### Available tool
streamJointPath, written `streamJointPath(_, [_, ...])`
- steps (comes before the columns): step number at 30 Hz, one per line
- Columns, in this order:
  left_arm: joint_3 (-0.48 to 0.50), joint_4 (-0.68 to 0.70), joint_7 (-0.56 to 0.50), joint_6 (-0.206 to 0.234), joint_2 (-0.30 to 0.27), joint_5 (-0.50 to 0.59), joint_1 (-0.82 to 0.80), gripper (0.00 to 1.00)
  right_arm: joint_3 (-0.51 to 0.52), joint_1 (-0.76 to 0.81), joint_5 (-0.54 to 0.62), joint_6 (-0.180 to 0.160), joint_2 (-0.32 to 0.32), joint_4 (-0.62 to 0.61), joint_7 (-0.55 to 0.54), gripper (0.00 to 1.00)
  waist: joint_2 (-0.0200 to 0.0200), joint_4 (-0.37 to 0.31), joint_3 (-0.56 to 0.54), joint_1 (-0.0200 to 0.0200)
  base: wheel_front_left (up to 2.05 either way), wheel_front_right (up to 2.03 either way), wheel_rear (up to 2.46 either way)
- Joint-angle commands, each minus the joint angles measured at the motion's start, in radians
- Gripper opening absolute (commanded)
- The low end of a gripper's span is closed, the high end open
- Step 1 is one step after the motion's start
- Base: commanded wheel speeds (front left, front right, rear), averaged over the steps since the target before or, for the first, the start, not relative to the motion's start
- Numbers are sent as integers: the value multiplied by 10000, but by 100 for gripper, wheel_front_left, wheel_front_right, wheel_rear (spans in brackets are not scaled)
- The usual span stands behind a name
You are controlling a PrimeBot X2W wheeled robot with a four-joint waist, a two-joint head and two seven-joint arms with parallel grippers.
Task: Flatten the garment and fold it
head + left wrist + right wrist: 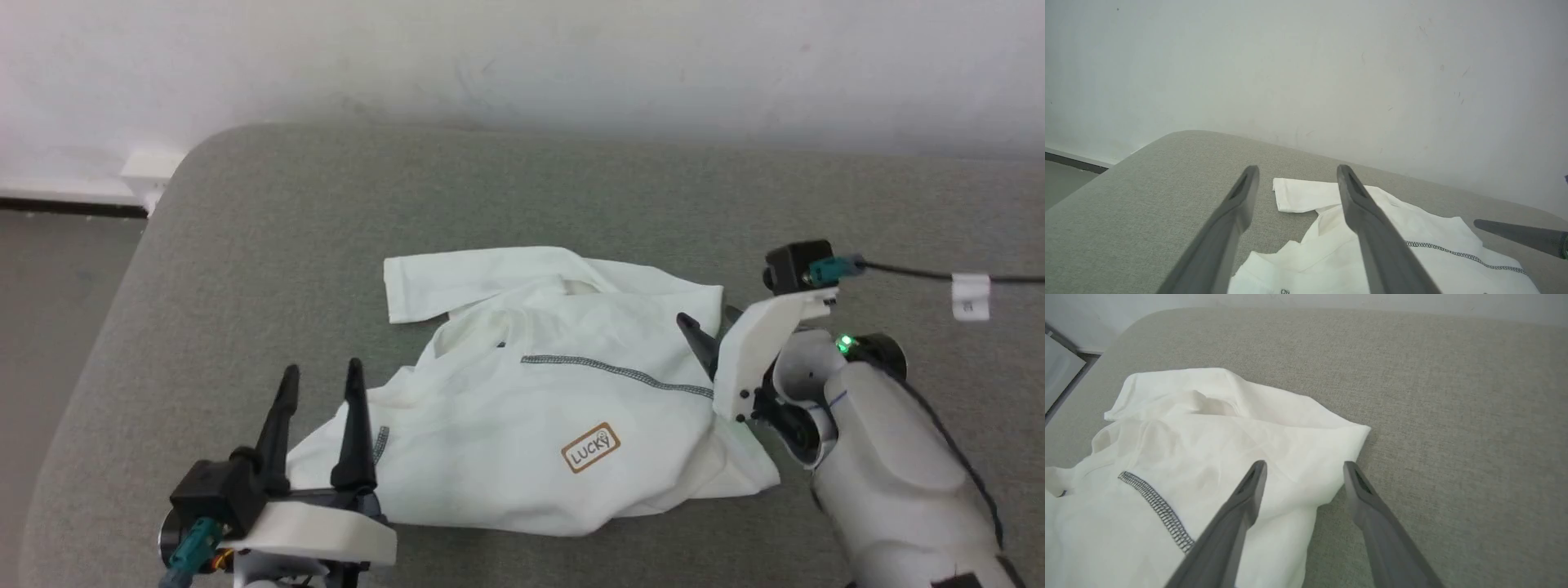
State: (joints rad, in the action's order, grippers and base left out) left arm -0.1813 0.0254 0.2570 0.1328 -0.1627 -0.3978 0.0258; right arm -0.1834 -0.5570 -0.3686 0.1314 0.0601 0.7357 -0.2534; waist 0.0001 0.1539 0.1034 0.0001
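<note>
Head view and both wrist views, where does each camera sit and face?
Head view: on the head, facing forward and down at the garment on the grey cushion; left gripper lower left, right gripper right.
Left wrist view: on the left wrist, facing along its open fingers toward the wall.
Right wrist view: on the right wrist, facing down its open fingers at the garment's edge.
Shared: the dark seam.

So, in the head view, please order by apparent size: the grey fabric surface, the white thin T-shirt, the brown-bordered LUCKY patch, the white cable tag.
1. Grey fabric surface
2. White thin T-shirt
3. Brown-bordered LUCKY patch and white tag on the black cable: nearly alike, not ranked.
</note>
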Motion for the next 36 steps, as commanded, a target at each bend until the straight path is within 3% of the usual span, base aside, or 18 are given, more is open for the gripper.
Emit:
streamJointPath(1, [45, 28, 46, -126, 118, 140, -211, 100, -141, -270, -58, -7, 131, 234, -194, 100, -1, 329, 268, -1, 0, 0, 0])
streamJointPath(6, [175, -123, 46, -539, 506, 435, -350, 100, -382, -1314, 205, -7, 565, 1692, -908, 100, -1, 634, 491, -1, 0, 0, 0])
streamJointPath(12, [333, -339, 46, -920, 773, 709, -430, 100, -993, -1540, 2, -7, 503, 3046, -1919, 100, -1, 806, 559, -1, 0, 0, 0])
streamJointPath(13, [375, -368, 46, -980, 801, 747, -453, 100, -1116, -1510, -102, -7, 494, 3207, -2140, 89, -1, 818, 567, -1, 0, 0, 0])
streamJointPath(14, [413, -400, 46, -1041, 828, 780, -477, 100, -1285, -1469, -240, -7, 464, 3299, -2370, 46, -1, 830, 571, -1, 0, 0, 0])
streamJointPath(15, [452, -427, 47, -1095, 855, 812, -496, 100, -1421, -1432, -402, -7, 453, 3335, -2518, 13, -1, 838, 568, -1, 0, 0, 0])
streamJointPath(16, [487, -449, 47, -1146, 880, 846, -511, 100, -1542, -1397, -571, -7, 456, 3352, -2645, 0, -1, 841, 565, -1, 0, 0, 0])
streamJointPath(20, [627, -547, 47, -1286, 957, 977, -498, 100, -2000, -1434, -1067, -7, 647, 3061, -2494, 0, -1, 783, 514, -1, 0, 0, 0])
streamJointPath(25, [819, -672, 47, -1403, 1014, 1063, -375, 100, -1825, -1988, -1100, -7, 1432, 2130, 143, 0, -1, 614, 259, -1, 0, 0, 0])
streamJointPath(29, [948, -735, 47, -1471, 1035, 1139, -237, 100, -1519, -2098, -888, -7, 2195, 1440, 1469, 0, -1, 324, 47, -1, 0, 0, 0])
streamJointPath(36, [1102, -802, 47, -1521, 1066, 1145, 106, 100, 115, -496, -272, -7, 3286, -179, 1938, 0, -1, -433, -147, -1, 0, 0, 0])
